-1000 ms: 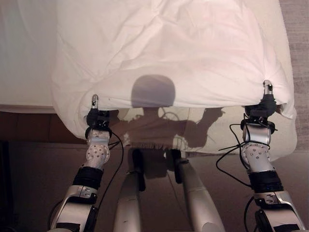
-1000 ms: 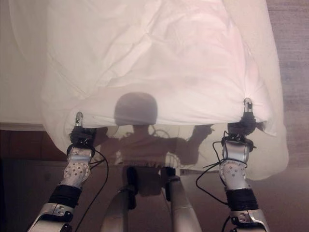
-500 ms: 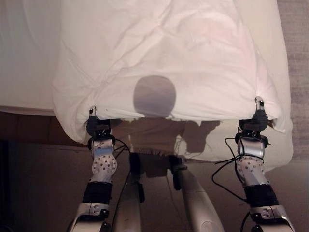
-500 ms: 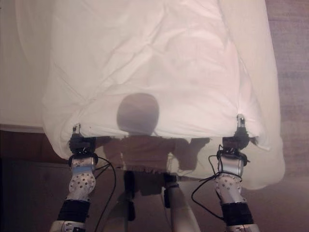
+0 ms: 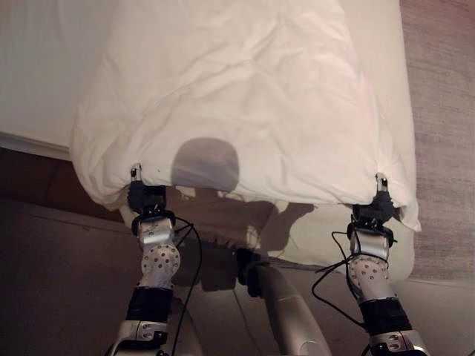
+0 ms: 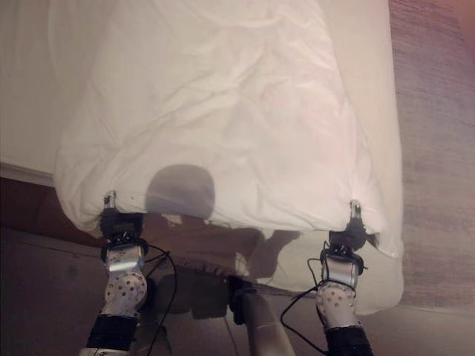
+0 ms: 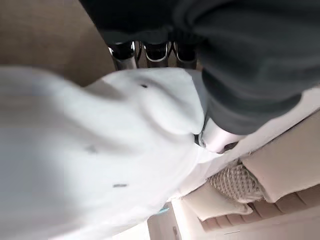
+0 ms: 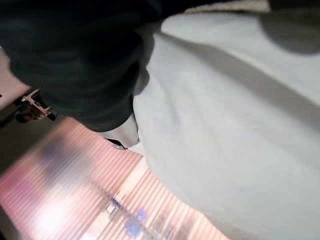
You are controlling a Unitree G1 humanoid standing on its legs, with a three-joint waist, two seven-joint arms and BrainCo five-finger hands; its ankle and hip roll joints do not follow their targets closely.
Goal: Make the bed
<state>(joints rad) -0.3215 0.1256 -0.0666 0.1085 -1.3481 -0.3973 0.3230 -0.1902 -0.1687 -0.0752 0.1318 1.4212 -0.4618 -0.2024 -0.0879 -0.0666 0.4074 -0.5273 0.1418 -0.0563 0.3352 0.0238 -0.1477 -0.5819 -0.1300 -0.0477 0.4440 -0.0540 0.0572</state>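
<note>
A white duvet hangs spread over the bed, with its near edge held up in the air. My left hand grips the edge at the left corner. In the left wrist view the thumb and fingers pinch the cloth. My right hand grips the edge at the right corner. The right wrist view has its thumb against the cloth. Below the raised edge, the bed's cream surface shows between my arms.
The mattress in a white sheet lies to the left under the duvet, above a dark wooden bed frame. Grey carpet runs along the bed's right side. Pillows at the headboard appear in the left wrist view.
The whole picture has shifted, so the camera moved. Both hands keep their hold on the duvet's edge, and my hands have risen a little, lifting the edge.
</note>
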